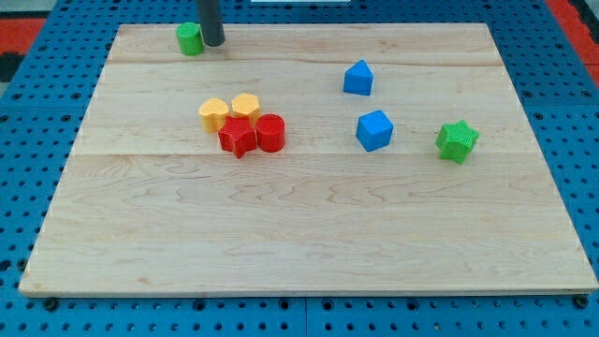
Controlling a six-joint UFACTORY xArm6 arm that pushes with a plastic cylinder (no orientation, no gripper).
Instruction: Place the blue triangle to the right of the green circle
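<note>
The green circle block (190,38) sits near the board's top left edge. My tip (213,43) stands just to its right, almost touching it. The blue triangle block (357,78) lies well to the right of both, in the upper middle-right of the board. A blue cube-like block (374,129) lies below the triangle.
A green star block (457,140) sits at the view's right. A tight cluster in the middle left holds two yellow blocks (214,114) (246,106), a red star (238,137) and a red cylinder (270,133). The wooden board (299,234) ends at blue pegboard.
</note>
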